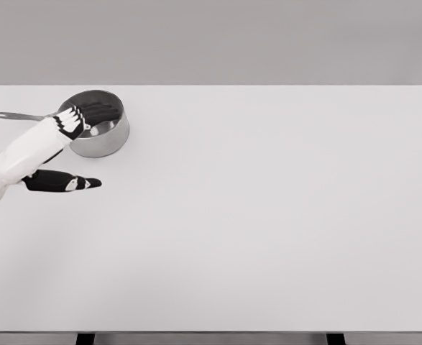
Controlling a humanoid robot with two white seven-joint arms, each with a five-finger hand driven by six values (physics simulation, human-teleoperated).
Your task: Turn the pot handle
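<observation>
Pot [103, 136] at the table's [268, 215] far left corner, handle [20, 116] pointing left.
The left hand [88, 115] reaches over the pot's rim, dark fingers [106, 111] extended into the bowl, gripping nothing that I can see. Its dark thumb is just in front of the pot.

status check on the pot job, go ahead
Left hand reaching over the pot, fingers inside the rim, no clear grasp. Its dark thumb is in front of the pot. Handle points left, untouched. Nothing in the way.
</observation>
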